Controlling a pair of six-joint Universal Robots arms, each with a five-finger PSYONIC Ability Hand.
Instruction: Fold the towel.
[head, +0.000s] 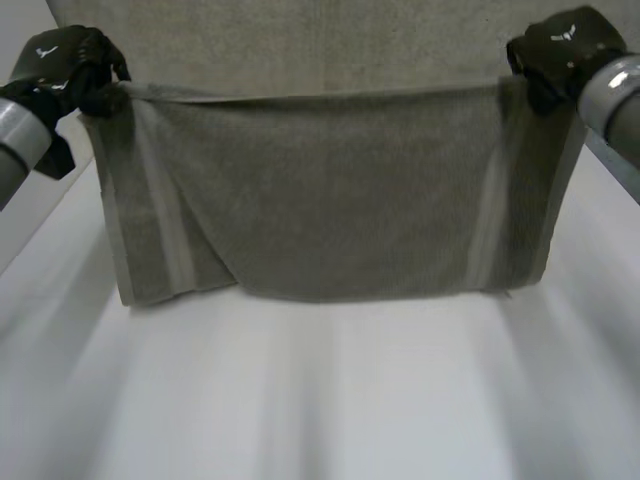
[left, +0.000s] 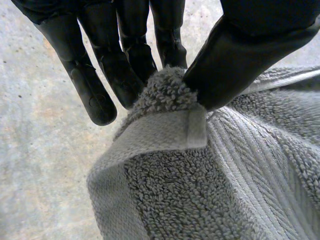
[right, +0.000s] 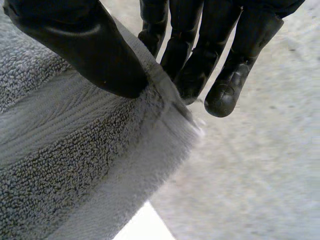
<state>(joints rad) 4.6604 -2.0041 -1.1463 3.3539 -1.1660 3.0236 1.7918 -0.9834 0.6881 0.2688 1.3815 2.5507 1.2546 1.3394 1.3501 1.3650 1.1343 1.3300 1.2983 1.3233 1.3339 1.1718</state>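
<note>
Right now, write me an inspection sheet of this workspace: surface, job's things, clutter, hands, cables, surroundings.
Surface: white table, bare on the near side of the towel.
Job's things: grey terry towel with paler bands near both ends, held up by its two upper corners and spread between the hands; an overlapping layer shows at its lower edge.
Clutter: nothing seen.
Hands: black left hand pinches one upper corner between thumb and fingers; black right hand pinches the other corner the same way.
Cables: nothing seen.
Surroundings: grey surface beyond the held edge; cannot tell whether it is more towel.
</note>
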